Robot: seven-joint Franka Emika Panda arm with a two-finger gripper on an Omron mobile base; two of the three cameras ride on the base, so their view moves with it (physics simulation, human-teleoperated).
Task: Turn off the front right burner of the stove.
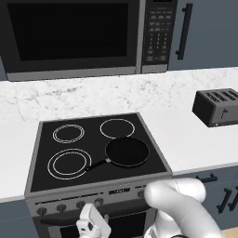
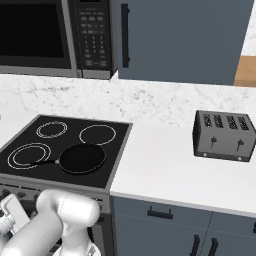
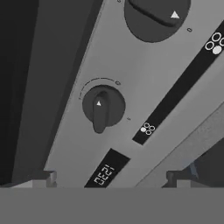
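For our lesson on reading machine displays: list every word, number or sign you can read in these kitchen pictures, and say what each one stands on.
Digits, perhaps "12:30", seen rotated: small black display on the stove's front panel; not sure.
White triangle pointer: middle knob.
White triangle pointer: upper knob.
Four-dot burner signs: black strip beside the knobs.
Microwave keypad: labels too small to read.
Toaster: no readable text.

— What sort of place is shown?
— A home kitchen: a stove is set into a white counter, a microwave mounted upper left, a toaster at right.
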